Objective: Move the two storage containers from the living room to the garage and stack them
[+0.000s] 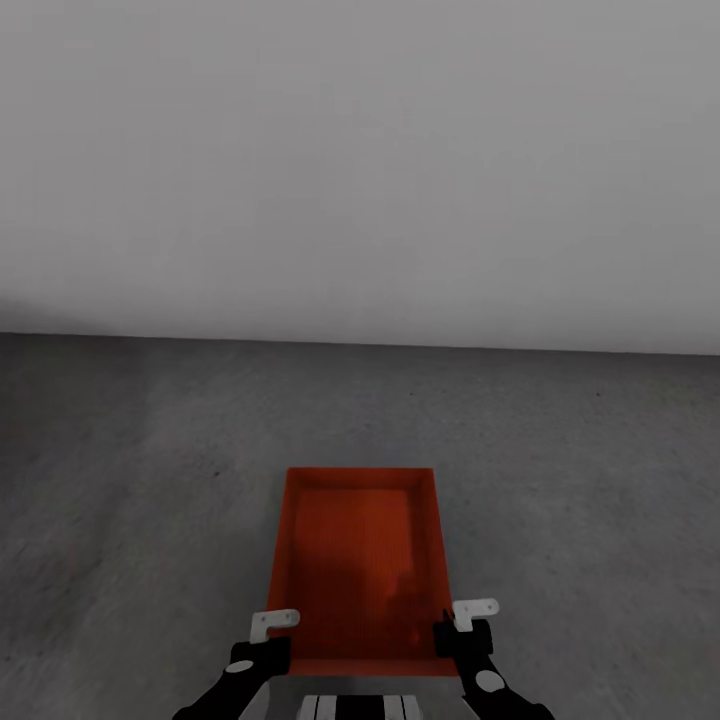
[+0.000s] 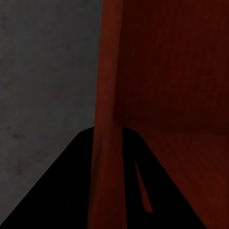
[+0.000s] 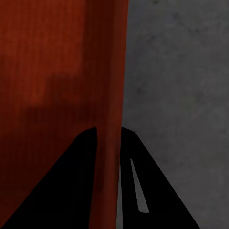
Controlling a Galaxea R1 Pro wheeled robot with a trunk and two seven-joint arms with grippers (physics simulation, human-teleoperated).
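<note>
Both sets of jaws are clenched on the orange-red rectangular open-top plastic bin (image 1: 360, 560): the left gripper (image 1: 272, 628) pinches its left wall, the right gripper (image 1: 468, 618) its right wall, each near the bin's near end. Each wrist view shows a wall (image 2: 107, 119) (image 3: 112, 109) running between two dark fingers. The head view shows the bin over the smooth dark grey concrete floor (image 1: 120, 500), short of the white wall (image 1: 360, 160), both black forearms reaching forward alongside it.

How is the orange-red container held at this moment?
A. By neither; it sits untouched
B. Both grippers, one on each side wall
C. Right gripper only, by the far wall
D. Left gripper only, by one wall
B: the left gripper and right gripper each straddle a side wall of the container, and both wrist views show a wall between the fingers.
</note>
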